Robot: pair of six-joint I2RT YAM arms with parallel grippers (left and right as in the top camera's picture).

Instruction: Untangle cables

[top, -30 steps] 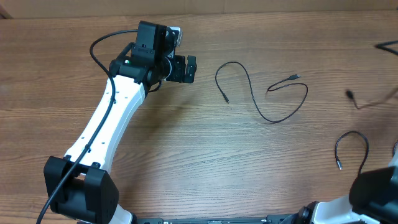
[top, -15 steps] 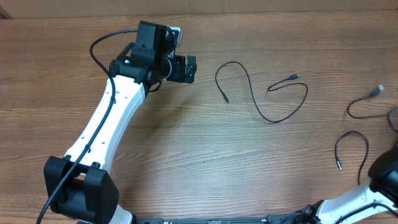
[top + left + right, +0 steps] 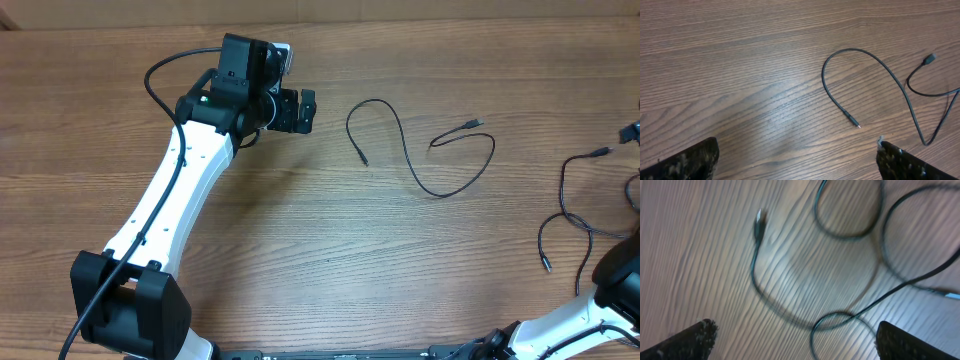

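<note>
Filling overhead frame: wooden table (image 3: 330,260). Left arm (image 3: 175,190), white, reaching from lower left to upper left. Left gripper (image 3: 297,110): fingers wide apart, holding nothing. Right arm (image 3: 615,285) in lower right corner. Right gripper (image 3: 795,326): fingers spread apart above looped, crossing cables (image 3: 570,205) at right edge; wrist view blurred. Separate cable (image 3: 420,160) lying loose at upper centre, well apart from the others.
</note>
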